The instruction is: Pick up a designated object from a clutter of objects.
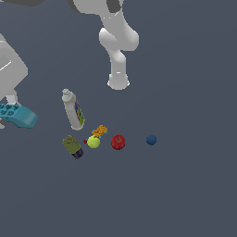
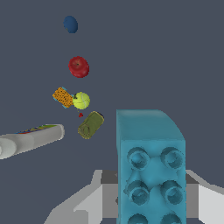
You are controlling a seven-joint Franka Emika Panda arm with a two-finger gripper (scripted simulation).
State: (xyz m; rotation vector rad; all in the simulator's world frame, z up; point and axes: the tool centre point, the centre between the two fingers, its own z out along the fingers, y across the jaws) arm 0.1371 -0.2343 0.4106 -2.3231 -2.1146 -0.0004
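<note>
The teal studded brick (image 1: 19, 115) is at the exterior view's far left, held up and away from the clutter. My gripper (image 1: 6, 111) is shut on it. In the wrist view the brick (image 2: 151, 148) fills the space between my grey fingers (image 2: 85, 205), studs facing the camera. The clutter lies apart from it on the floor: a white bottle (image 1: 74, 111) standing upright, an olive-green can (image 1: 72, 146), a yellow-green ball (image 1: 93, 142), an orange block (image 1: 99, 131), a red apple (image 1: 118, 142) and a blue ball (image 1: 151, 140).
The arm's white base (image 1: 118, 81) stands behind the clutter. The wrist view shows the bottle (image 2: 30, 140), can (image 2: 90, 125), yellow-green ball (image 2: 81, 100), orange block (image 2: 62, 97), apple (image 2: 78, 67) and blue ball (image 2: 70, 24) on the dark grey floor.
</note>
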